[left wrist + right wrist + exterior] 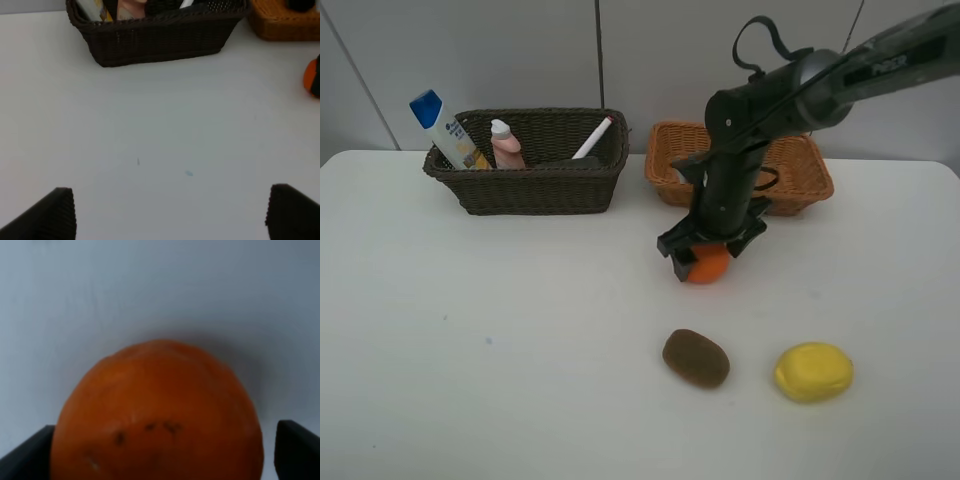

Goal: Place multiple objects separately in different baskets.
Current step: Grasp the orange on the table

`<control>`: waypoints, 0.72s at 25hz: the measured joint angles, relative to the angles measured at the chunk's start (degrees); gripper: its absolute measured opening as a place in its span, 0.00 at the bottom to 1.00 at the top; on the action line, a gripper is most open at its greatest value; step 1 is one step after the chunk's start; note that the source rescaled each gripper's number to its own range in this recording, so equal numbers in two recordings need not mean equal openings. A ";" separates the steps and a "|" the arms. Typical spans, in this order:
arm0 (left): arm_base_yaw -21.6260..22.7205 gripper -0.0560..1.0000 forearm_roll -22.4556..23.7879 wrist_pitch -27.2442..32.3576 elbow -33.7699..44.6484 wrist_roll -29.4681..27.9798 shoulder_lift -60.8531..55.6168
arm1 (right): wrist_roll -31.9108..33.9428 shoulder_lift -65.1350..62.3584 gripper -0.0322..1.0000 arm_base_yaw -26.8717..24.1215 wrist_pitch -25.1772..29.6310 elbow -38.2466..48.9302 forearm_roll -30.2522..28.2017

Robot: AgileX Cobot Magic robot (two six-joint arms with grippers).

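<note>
Orange [708,268] sat on white table [470,350], straddled by R gripper [708,258] w/ jaws spread, not clamped, just in front of tan basket [800,185], L gripper [170,215] jaws held wide apart above table, nothing gripped, kiwi [696,358] & lemon [813,372] laid nearby.

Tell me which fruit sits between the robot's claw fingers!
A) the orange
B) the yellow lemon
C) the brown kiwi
A: the right gripper stands open with its fingers on either side of the orange, while the kiwi and the lemon lie apart from it on the table.
</note>
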 joint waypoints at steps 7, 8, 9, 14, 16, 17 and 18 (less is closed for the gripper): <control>0.00 1.00 0.05 0.00 0.00 0.00 0.00 | -0.10 1.68 0.90 0.01 -0.99 0.00 0.05; 0.00 1.00 0.05 0.00 0.00 0.00 0.00 | -0.10 1.68 0.79 0.01 -0.94 0.00 0.05; 0.00 1.00 0.05 0.00 0.00 0.00 0.00 | -0.10 1.68 0.61 0.01 -0.94 0.00 0.05; 0.00 1.00 0.05 0.00 0.00 0.00 0.00 | -0.05 1.68 0.59 0.01 -0.63 -0.11 0.05; 0.00 1.00 0.05 0.00 0.00 0.00 0.00 | 0.00 1.49 0.59 0.01 -0.40 -0.11 0.18; 0.00 1.00 0.05 0.00 0.00 0.00 0.00 | 0.00 1.24 0.59 0.01 -0.12 -0.11 0.18; 0.00 1.00 0.05 0.00 0.00 0.00 0.00 | 0.02 0.79 0.59 0.01 0.27 -0.04 0.18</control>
